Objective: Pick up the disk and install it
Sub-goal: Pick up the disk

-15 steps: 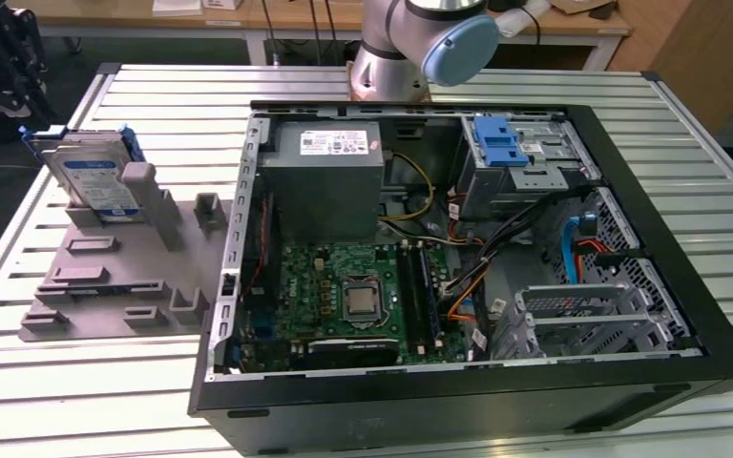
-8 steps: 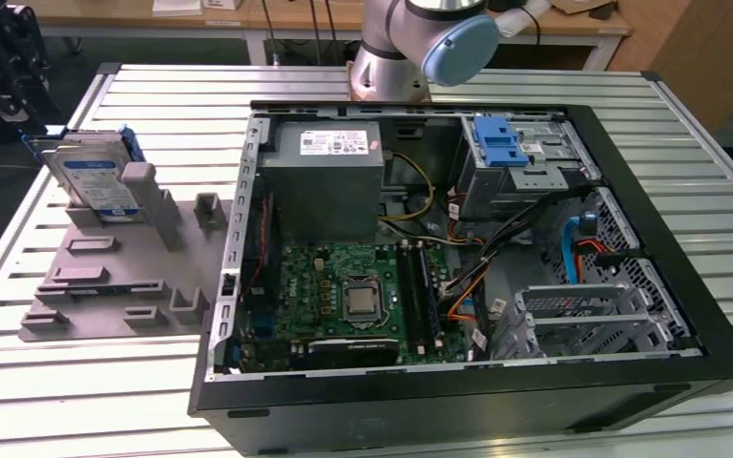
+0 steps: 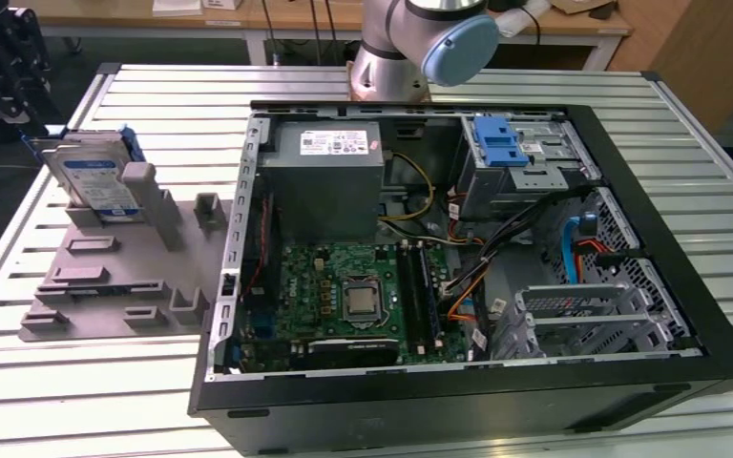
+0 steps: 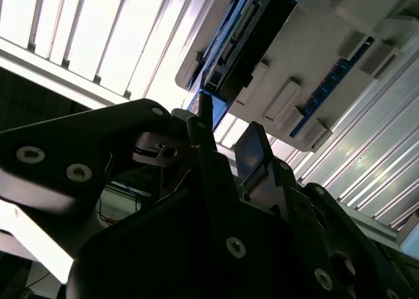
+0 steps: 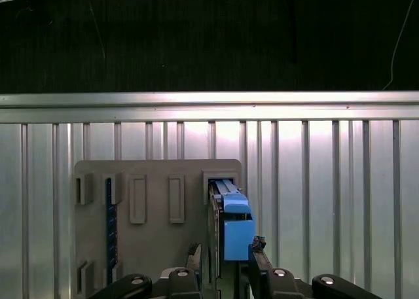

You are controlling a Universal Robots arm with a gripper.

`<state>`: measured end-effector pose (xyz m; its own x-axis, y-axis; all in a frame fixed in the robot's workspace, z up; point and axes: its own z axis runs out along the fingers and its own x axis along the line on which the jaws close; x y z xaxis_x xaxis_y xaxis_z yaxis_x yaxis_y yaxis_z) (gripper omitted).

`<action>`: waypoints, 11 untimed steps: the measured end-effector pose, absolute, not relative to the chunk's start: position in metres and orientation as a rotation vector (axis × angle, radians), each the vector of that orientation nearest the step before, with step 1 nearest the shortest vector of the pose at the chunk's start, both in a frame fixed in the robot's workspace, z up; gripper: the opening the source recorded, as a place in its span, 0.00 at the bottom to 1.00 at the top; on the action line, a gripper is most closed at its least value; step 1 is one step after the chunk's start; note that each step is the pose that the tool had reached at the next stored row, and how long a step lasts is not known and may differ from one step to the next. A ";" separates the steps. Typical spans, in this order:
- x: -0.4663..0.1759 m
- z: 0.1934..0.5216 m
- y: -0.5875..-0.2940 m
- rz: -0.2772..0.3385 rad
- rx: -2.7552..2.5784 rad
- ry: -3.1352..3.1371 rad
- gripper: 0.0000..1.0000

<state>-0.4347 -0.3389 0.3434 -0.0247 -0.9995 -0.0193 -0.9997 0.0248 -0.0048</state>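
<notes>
The disk (image 3: 96, 181) stands on edge in its blue carrier at the far end of a grey holder (image 3: 112, 277), on the exterior view's left of the table. In the first wrist view, my gripper (image 5: 226, 256) is open, and the blue carrier end of the disk (image 5: 232, 230) lines up between the two fingertips. The second wrist view shows the open gripper (image 4: 226, 139) right at the disk's blue carrier end, above the holder (image 4: 327, 83). Nothing is held.
An open computer case (image 3: 672, 248) lies on the slatted metal table (image 3: 150, 95), with a grey power-supply box (image 3: 328, 181), a motherboard (image 3: 347, 296) and a blue drive bay (image 3: 500, 143) inside. The arm's base (image 3: 399, 57) stands behind the case. The table edge (image 5: 209, 99) runs beyond the holder.
</notes>
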 end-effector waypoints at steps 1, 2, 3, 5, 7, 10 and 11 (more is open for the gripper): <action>-0.435 0.343 -0.339 0.016 -2.182 2.236 0.41; -0.435 0.343 -0.339 0.016 -2.182 2.237 0.41; -0.435 0.343 -0.339 0.016 -2.182 2.237 0.41; -0.435 0.343 -0.339 0.016 -2.182 2.236 0.41; -0.435 0.343 -0.339 0.016 -2.182 2.236 0.41; -0.435 0.340 -0.339 0.016 -2.182 2.236 0.41; -0.435 0.340 -0.339 0.016 -2.182 2.236 0.41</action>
<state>-0.4347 -0.3389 0.3398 -0.0247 -0.9995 -0.0192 -0.9997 0.0248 -0.0048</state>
